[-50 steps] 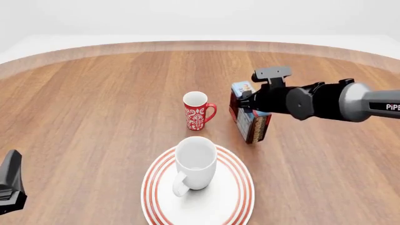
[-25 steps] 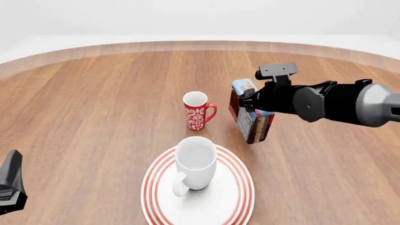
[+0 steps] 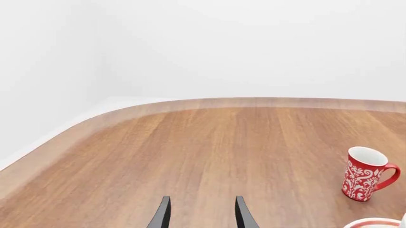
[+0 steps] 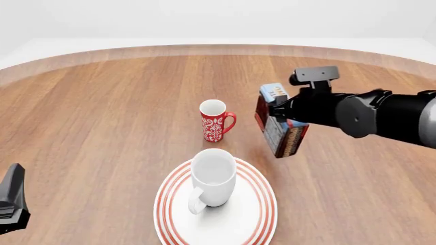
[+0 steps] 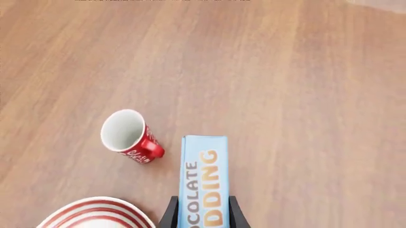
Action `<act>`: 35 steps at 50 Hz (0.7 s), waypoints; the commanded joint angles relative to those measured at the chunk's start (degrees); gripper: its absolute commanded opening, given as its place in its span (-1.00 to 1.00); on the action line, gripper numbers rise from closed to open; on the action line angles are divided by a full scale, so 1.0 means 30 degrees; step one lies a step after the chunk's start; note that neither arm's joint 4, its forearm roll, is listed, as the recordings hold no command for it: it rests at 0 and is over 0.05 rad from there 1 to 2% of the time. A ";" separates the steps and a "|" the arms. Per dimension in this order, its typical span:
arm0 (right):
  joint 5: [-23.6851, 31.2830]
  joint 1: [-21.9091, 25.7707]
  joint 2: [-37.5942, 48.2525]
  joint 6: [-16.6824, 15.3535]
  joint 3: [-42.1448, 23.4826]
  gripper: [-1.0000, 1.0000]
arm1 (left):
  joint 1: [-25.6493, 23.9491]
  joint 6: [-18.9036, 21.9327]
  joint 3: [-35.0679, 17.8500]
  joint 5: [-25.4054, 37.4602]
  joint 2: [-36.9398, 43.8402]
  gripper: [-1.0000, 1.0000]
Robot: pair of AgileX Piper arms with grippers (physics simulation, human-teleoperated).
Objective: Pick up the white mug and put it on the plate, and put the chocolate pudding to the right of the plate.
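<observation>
Brown wood-grain rectangular table (image 4: 102, 117) under plain white walls.
Right of centre in the front view, the right gripper (image 4: 276, 111) pinches the light blue chocolate pudding box (image 4: 279, 127), tilted. At lower centre the glossy white mug (image 4: 212, 176) stands on the red-ringed white plate (image 4: 259, 214); behind it sits the red floral mug (image 4: 214, 121). At lower left, the left gripper (image 3: 201, 216) hangs parted, holding nothing.

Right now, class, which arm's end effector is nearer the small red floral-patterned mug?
The right end effector, gripping the light blue chocolate pudding box just right of the red floral mug. The left end effector sits far off, at the table's near-left edge.
</observation>
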 commanded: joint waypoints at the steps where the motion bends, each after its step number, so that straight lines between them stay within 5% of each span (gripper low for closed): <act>1: 0.0003 -0.0113 -0.1037 0.0409 0.0716 -1.00 | -0.0014 0.0061 -0.0001 0.0009 0.0011 1.00; 35: -0.0033 -0.1307 -0.3729 0.0526 0.3228 -1.00 | -0.0035 0.0134 0.0005 -0.0034 0.0070 1.00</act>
